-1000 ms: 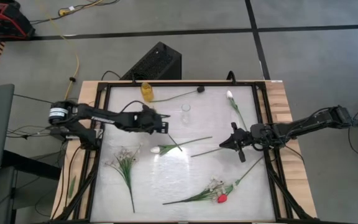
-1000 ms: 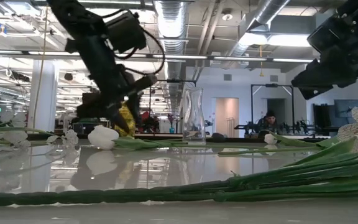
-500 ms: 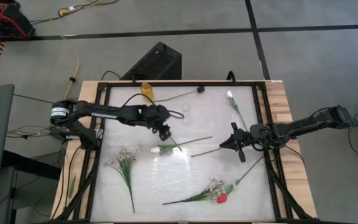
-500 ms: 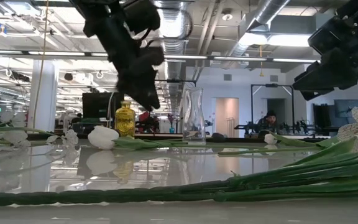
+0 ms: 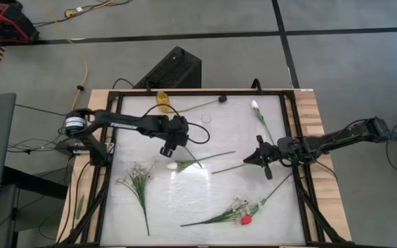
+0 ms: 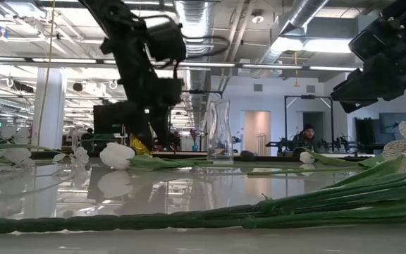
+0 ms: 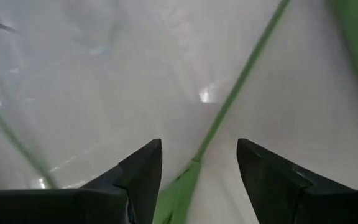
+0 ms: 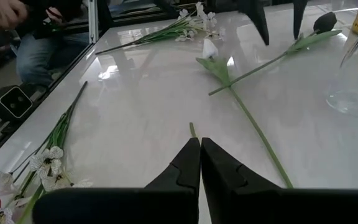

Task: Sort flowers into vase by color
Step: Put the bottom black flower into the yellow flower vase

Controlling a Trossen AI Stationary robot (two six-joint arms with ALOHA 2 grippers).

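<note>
From above we see a glossy white surface [image 5: 185, 193] framed by dark rails, standing on a grey floor. Our landmark is the clear glass vase [image 5: 206, 122] near the far edge. The left gripper [image 5: 167, 147] hangs on the near side of the vase, toward the left arm's base, just above a white-headed, green-stemmed flower [image 5: 185, 163] lying flat. A dark-headed flower [image 5: 197, 105] lies beyond the vase, its stem running toward a small yellow bottle [image 5: 163, 100]. Another white tulip-like flower [image 5: 260, 117] lies to the vase's right. The right gripper [image 5: 259, 158] sits farther right and nearer, at a bare green stem [image 5: 231, 167]. A leafy sprig of tiny white blossoms [image 5: 138, 180] lies well to the near left of the vase, and a red-headed flower [image 5: 246, 219] with another sprig lies well to its near right.

At surface level, the vase [image 6: 219, 132] stands upright; the left gripper [image 6: 149, 137] hangs to its left over the white flower head [image 6: 117, 155].

Past the left wrist, we see its jaws spread, with a green stem [image 7: 238, 84] running between them.

Past the right wrist, the jaws are pressed together, empty, with a stem end [image 8: 193, 130] just ahead; a person in jeans [image 8: 42, 50] sits beyond the surface.
</note>
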